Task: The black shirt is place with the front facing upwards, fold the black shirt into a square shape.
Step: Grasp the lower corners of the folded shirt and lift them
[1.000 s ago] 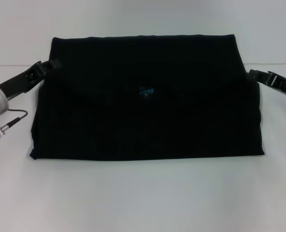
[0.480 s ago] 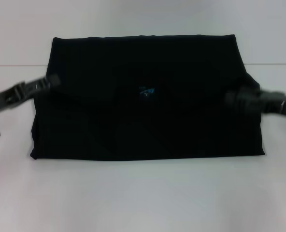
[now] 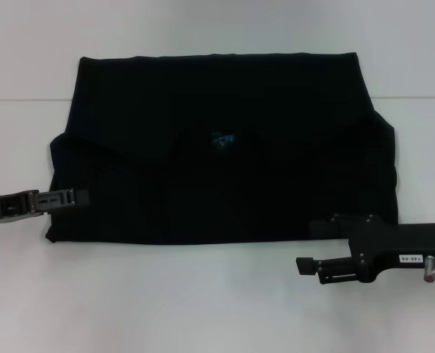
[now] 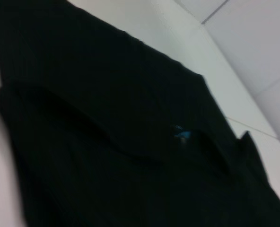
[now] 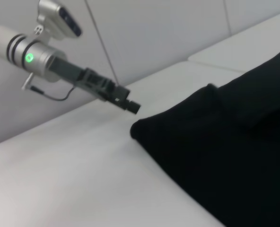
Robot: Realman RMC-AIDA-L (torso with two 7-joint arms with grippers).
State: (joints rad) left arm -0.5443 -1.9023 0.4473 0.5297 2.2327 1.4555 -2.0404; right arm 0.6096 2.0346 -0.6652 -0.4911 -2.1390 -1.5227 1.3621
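Shirt: black shirt (image 3: pixel 225 147) lies flat, partly folded, on white table (image 3: pixel 203 301)
L gripper (image 3: pixel 74 197): at shirt's near left edge; fingers apart
R gripper (image 3: pixel 317 246): at shirt's near right corner; fingers apart, holding nothing

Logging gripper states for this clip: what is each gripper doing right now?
Left gripper: at the left edge of the large black cloth shirt; open.
Right gripper: open, holding nothing, off the shirt's near right corner.

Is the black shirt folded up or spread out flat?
Partly folded. The black shirt lies as a wide rectangle with no sleeves sticking out and layered edges across its middle. It is not square yet.
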